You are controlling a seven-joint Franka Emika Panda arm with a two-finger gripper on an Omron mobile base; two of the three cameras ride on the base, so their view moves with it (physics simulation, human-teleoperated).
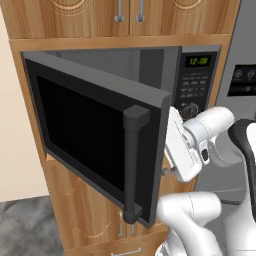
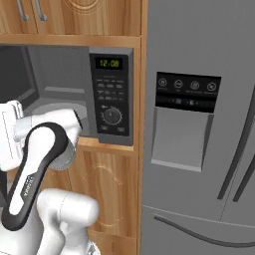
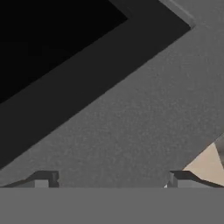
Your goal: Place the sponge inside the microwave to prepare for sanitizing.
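The microwave point(image 1: 197, 80) is a dark grey built-in box with green digits and a knob on its panel point(image 2: 112, 94). Its black-windowed door point(image 1: 95, 130) stands swung open, the vertical bar handle point(image 1: 131, 165) facing me. My white hand point(image 1: 181, 147) sits just behind the door's free edge, in front of the cavity point(image 2: 55, 94). In the hand view my gripper point(image 3: 113, 179) is open, fingertips wide apart with nothing between them, facing the door's grey inner frame point(image 3: 131, 122) and black window point(image 3: 48, 39). The sponge is out of view.
A grey fridge point(image 2: 199, 164) with a dispenser panel point(image 2: 187, 94) stands right of the microwave. Wooden cabinet doors point(image 1: 125, 15) are above it and a wooden cabinet front point(image 1: 85, 200) below. The open door juts out to the left of the arm.
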